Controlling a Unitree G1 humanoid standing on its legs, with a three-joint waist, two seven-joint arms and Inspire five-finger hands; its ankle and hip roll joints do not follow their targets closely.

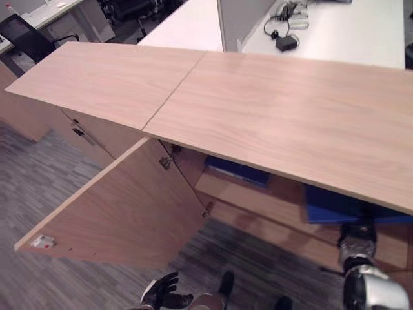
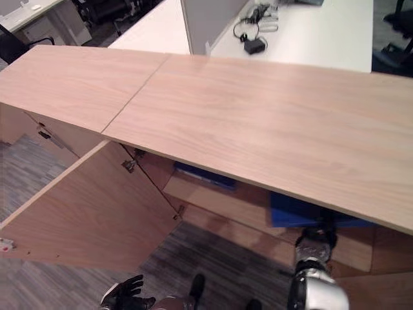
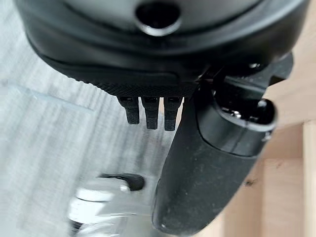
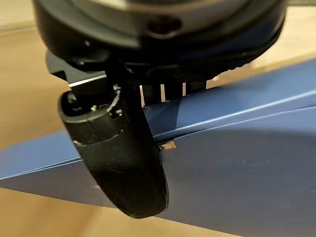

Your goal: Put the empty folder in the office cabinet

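Two blue things point(image 4: 237, 163) inside the office cabinet point(image 1: 258, 200), one lying on the wooden shelf point(image 1: 258, 216) under the cabinet top, the other a folder held above the shelf. Right robot hand point(image 4: 118, 158) clamped on folder, thumb across its face, fingers behind. Cabinet door point(image 1: 122, 213) swung wide open. Left robot hand point(image 1: 164, 294) low above carpet point(image 1: 39, 174), fingers relaxed, released.

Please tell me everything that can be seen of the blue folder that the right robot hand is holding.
The folder is blue, flat and smooth, and looks like plastic or coated card. A paler line runs along it, perhaps an edge or fold. It lies tilted in the wrist view. In the head views its visible part is held above a shelf inside the open wooden cabinet, under the cabinet's top. The right robot hand grips it, thumb across the near face, fingers behind. Whether it is empty cannot be told.
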